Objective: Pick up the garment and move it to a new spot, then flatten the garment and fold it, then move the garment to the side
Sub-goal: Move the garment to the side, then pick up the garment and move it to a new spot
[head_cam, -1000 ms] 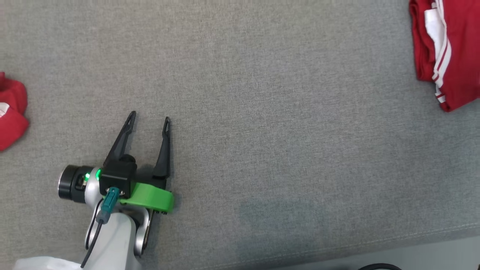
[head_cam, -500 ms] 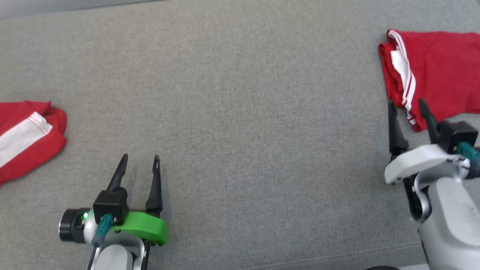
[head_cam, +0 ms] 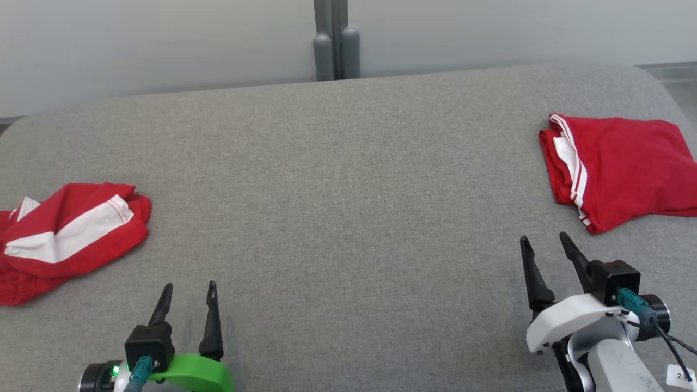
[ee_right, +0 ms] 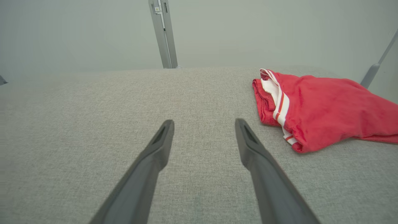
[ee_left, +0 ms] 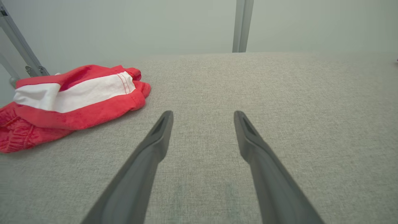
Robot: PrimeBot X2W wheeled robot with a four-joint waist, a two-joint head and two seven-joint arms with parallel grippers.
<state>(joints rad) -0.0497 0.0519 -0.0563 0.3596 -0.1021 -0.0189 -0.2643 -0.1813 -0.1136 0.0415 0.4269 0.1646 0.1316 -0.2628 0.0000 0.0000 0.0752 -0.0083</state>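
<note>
**Left gripper** point(head_cam: 189, 285): the jaws stand wide apart with nothing between them. The left wrist view agrees: in the gap of the left gripper point(ee_left: 202, 113) there is only the weave of the grey padded surface point(head_cam: 348, 190). The fingers point away from the robot, low over that surface.

**Right gripper** point(head_cam: 543, 237): the jaws are likewise spread and empty. The right wrist view shows grey cloth between the two dark fingers of the right gripper point(ee_right: 204, 121), which holds nothing.

**Crumpled red garment** point(head_cam: 71, 239): it lies on the surface ahead of the left jaws and off to their left, apart from both fingers. It is bunched rather than flat. A broad white band with a stitched hem runs across its top, and a rumpled red fold sits beneath (seen most clearly in the left wrist view point(ee_left: 77, 96)).

**Folded red garment** point(head_cam: 626, 163): it lies ahead of the right jaws and off to their right, near the right-hand finger but not touching it. It is laid in a rough rectangle. Its layered edge, white with thin red stripes, faces the jaws, as the right wrist view also shows point(ee_right: 320, 112). Its far side runs past the right edge of the head view.

The pictures do not settle which of the two garments the task means.

**Surroundings:** the grey surface stretches between the two pairs of jaws. Beyond its far edge a grey upright post point(head_cam: 332, 43) stands against a pale wall, roughly midway between the grippers.
</note>
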